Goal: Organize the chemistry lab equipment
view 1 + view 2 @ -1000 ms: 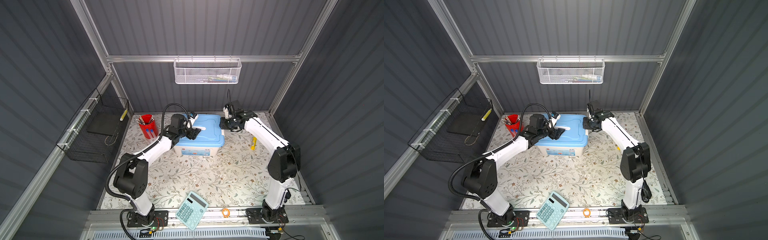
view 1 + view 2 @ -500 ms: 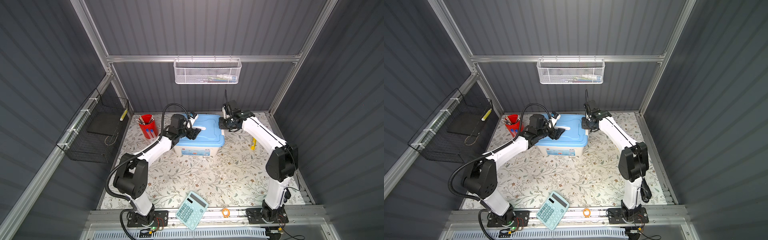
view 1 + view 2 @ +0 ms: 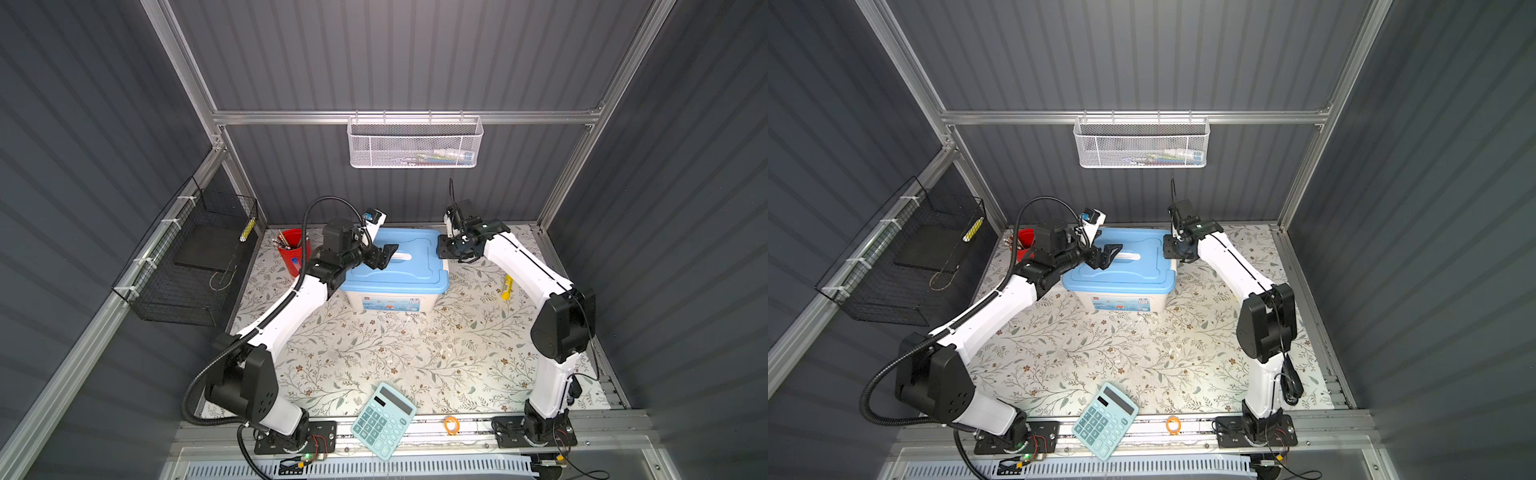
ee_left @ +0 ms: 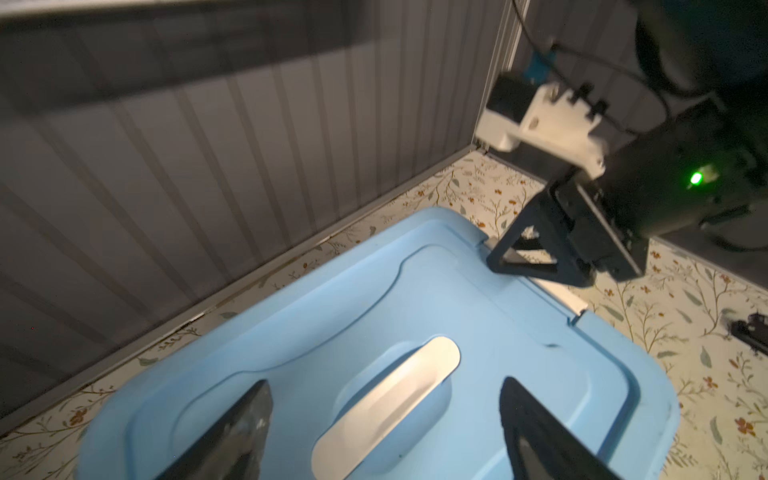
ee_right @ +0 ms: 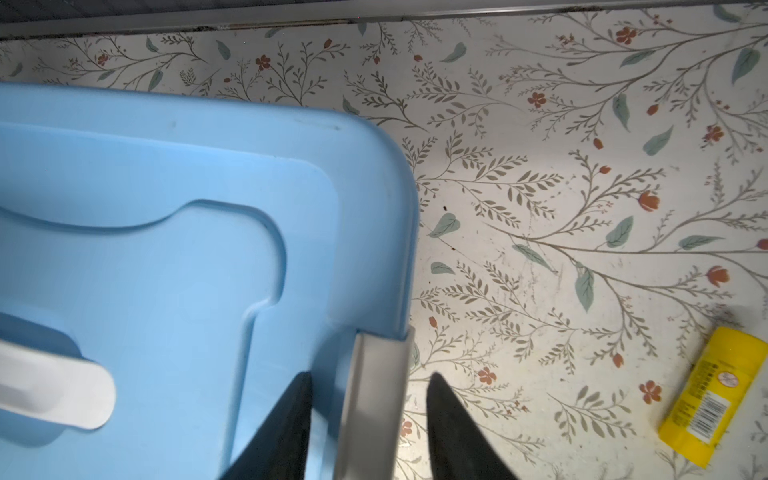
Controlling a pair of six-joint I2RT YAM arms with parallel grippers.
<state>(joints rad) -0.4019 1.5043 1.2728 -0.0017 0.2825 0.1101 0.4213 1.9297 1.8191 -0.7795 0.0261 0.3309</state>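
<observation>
Storage box [image 3: 390, 301] with its blue lid [image 3: 415, 270] seated, far centre of desk [image 3: 374, 353]. Chemistry lab equipment: blue-capped test tubes outside the box, by the red cup at its left, mostly hidden by the left arm. Left gripper [image 4: 382, 386]: spread wide above the white lid handle [image 4: 386, 399]. Right gripper [image 5: 370, 374]: jaws apart either side of the white latch [image 5: 376, 353] at the lid's right end, not clamped. Step, as judged: fastening the lid. Next: press the latch home, then lift clear.

Lab booth: aluminium frame [image 3: 407, 117], corrugated walls [image 3: 374, 54]
</observation>
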